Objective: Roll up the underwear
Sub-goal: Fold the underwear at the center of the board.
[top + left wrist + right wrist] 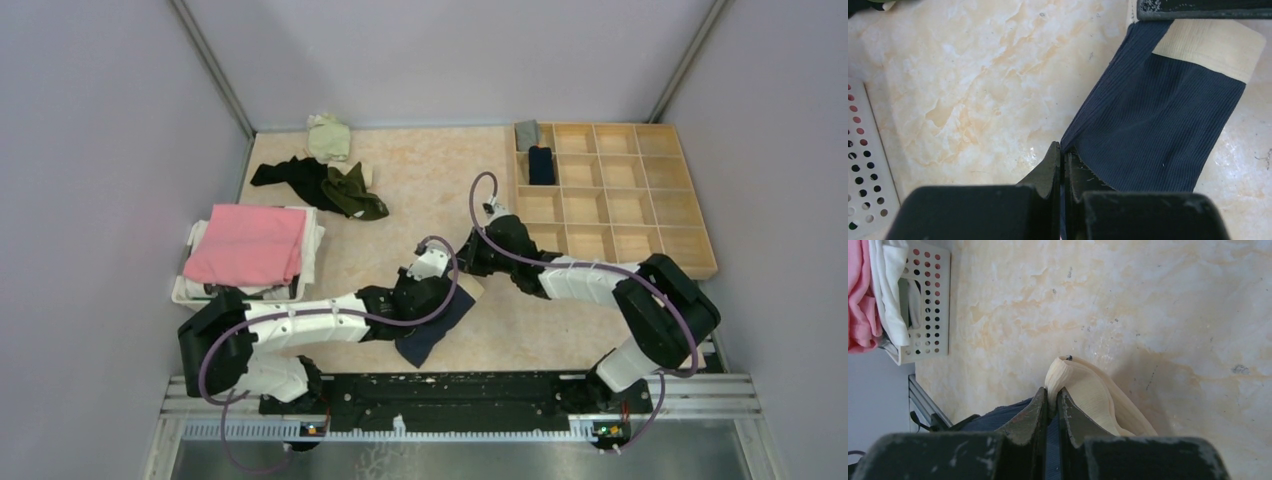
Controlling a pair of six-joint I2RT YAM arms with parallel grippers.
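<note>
Underwear (1158, 125), the navy pair with the beige waistband (1088, 395), is held up between my two pincers. The left pincer (1062, 152) is clenched on its navy edge, with cloth spreading ahead and right of the tips. The right pincer (1052, 392) is clenched on the waistband fold. I judge this the straightening step. Next I need both grips drawn level and taut before rolling.

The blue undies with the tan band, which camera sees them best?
The left wrist camera: the navy underwear fills much of its right half, ribbing and beige waistband clear. From above, arms cover most of it. The right wrist camera shows just the pinched waistband and a navy sliver.
</note>
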